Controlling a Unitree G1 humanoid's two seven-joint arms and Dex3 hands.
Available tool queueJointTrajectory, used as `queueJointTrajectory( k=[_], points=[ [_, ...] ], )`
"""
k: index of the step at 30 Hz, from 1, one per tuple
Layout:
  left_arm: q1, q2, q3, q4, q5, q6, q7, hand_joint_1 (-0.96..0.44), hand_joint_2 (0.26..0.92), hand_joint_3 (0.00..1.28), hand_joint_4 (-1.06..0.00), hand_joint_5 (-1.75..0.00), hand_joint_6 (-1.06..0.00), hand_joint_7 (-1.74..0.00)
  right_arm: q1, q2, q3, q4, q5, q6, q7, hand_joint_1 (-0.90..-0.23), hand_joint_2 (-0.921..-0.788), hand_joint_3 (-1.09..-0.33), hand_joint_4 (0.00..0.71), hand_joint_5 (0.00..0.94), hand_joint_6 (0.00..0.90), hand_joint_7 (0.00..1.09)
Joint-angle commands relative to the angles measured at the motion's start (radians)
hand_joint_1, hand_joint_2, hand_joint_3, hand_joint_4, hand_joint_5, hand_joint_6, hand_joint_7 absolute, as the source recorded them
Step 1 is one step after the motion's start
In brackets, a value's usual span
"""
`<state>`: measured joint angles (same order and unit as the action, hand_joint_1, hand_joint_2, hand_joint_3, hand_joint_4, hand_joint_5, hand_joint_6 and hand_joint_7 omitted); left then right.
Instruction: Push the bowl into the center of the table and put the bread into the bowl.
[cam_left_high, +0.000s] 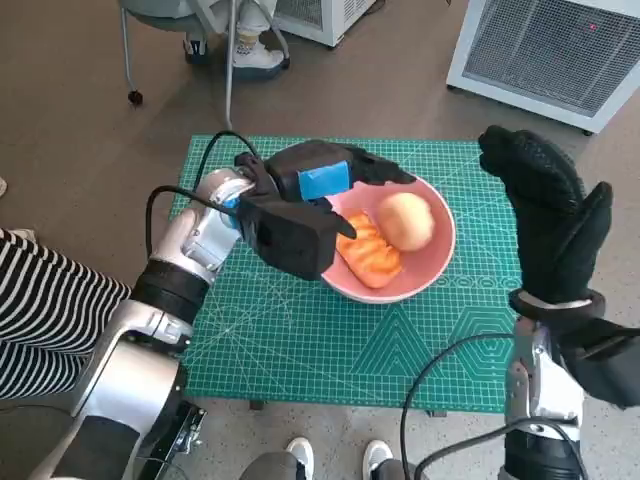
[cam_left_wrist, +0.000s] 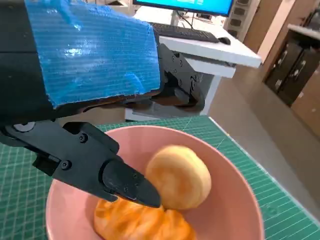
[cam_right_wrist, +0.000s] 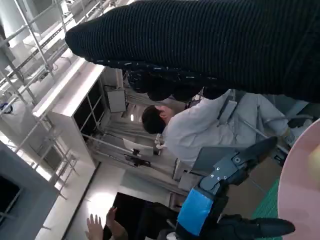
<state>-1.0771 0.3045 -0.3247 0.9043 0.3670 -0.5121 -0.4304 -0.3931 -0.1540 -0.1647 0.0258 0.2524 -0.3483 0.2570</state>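
- Bowl (cam_left_high: 432, 262): pink, on the green mat (cam_left_high: 300, 340) of the bench, about mid-mat, a little toward the far edge.
- Bread: round pale bun (cam_left_high: 405, 220) in the bowl's far-right part; orange piece (cam_left_high: 368, 255) touching it on the near-left, also inside.
- Orange piece: long axis running from the bowl's left wall toward its near rim; bun round, no clear axis or heading.
- Left robot hand (cam_left_high: 300, 215): over the bowl's left rim, black fingers (cam_left_wrist: 107, 172) pointing sideways above the bowl, tip toward the seam between bun and orange piece.
- Left robot hand's state: fingers apart, clamped on nothing visible; not in contact with the orange piece.
- Right robot hand (cam_left_high: 545, 215): raised upright off the bowl's right side, well apart from it, fingers spread, empty.
- Key relation: both pieces directly under and just right of the left robot hand, so far nearer to it than to the right one.
- Judged: bread already in the bowl, bowl near centre; likely left only to move the left robot hand away from above the bowl.
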Motion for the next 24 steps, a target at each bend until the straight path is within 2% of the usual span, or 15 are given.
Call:
queueJointTrajectory(
  k=[1, 5, 11, 17, 20, 24],
  points=[
    [-0.002, -0.016, 0.08, 0.027, -0.139, -0.001, -0.111, -0.64, 0.92, 0.04, -0.12, 0.0, -0.23, -0.02, -0.018, -0.013, -0.009, 0.004, -0.006, 0.019, -0.013, -0.71, -0.921, -0.669, 0.194, 0.001, 0.122, 0.39],
    [0.005, -0.037, 0.167, 0.044, -0.29, 0.037, -0.241, -0.65, 0.921, 0.06, -0.08, 0.0, -0.21, -0.01, -0.032, -0.017, -0.013, 0.005, -0.012, 0.022, -0.017, -0.708, -0.921, -0.672, 0.195, 0.002, 0.122, 0.39],
    [0.042, -0.065, 0.295, 0.016, -0.484, 0.103, -0.353, -0.66, 0.921, 0.08, -0.06, 0.0, -0.2, 0.0, -0.048, -0.018, -0.012, 0.002, -0.028, 0.025, -0.029, -0.711, -0.921, -0.672, 0.196, 0.002, 0.122, 0.39],
    [0.108, -0.137, 0.426, -0.033, -0.669, 0.108, -0.381, -0.65, 0.921, 0.12, -0.07, 0.0, -0.2, 0.0, -0.069, -0.013, -0.002, -0.011, -0.055, 0.039, -0.053, -0.71, -0.921, -0.684, 0.198, 0.002, 0.121, 0.39],
    [0.151, -0.197, 0.478, -0.078, -0.742, 0.062, -0.371, -0.64, 0.921, 0.18, -0.08, -0.01, -0.21, -0.01, -0.082, -0.01, 0.007, -0.023, -0.068, 0.05, -0.067, -0.707, -0.921, -0.689, 0.199, 0.003, 0.122, 0.39],
    [0.184, -0.237, 0.496, -0.133, -0.765, 0.024, -0.343, -0.64, 0.921, 0.29, -0.08, -0.01, -0.22, -0.01, -0.097, -0.007, 0.015, -0.033, -0.082, 0.059, -0.078, -0.705, -0.921, -0.692, 0.2, 0.003, 0.123, 0.39]
  ],
)
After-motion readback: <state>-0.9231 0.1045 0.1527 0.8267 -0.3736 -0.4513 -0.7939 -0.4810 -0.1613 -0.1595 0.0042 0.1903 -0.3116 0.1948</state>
